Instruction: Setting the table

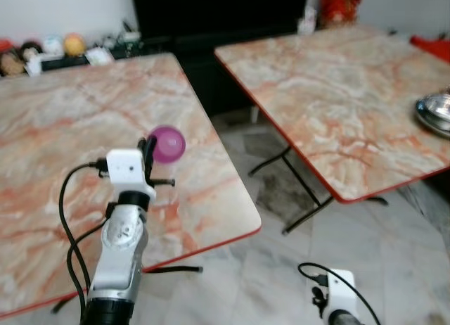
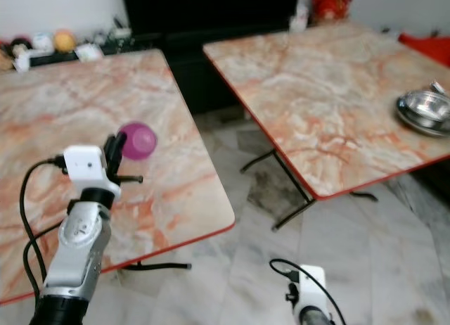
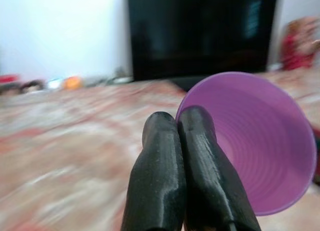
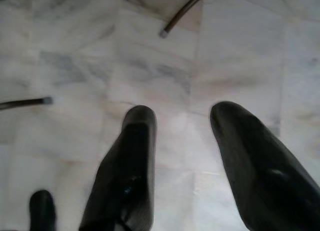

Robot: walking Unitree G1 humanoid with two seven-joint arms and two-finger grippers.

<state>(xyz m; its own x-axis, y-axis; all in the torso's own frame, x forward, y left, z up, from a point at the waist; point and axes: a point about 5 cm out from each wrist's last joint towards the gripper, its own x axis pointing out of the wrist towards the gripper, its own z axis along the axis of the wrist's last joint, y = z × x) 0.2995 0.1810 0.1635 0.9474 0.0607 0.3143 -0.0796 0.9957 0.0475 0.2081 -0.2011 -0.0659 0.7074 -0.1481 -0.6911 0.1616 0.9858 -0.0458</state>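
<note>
My left gripper [image 1: 150, 150] is raised over the near marble table [image 1: 84, 149] and is shut on the rim of a purple plastic cup [image 1: 168, 143]. In the left wrist view the two black fingers [image 3: 180, 176] pinch the purple cup [image 3: 255, 141] at its edge, with its open mouth facing the camera. My right gripper [image 4: 182, 121] hangs low beside me over the floor, open with nothing between its fingers. A stack of steel bowls [image 2: 424, 110] sits at the right edge of the second marble table [image 2: 330, 86].
A gap of pale marble floor [image 1: 281, 198] with black folding table legs separates the two tables. A dark TV cabinet [image 1: 218, 15] stands at the back, with small toys [image 1: 42, 51] along the wall and a red figure [image 1: 341, 5] by the far table.
</note>
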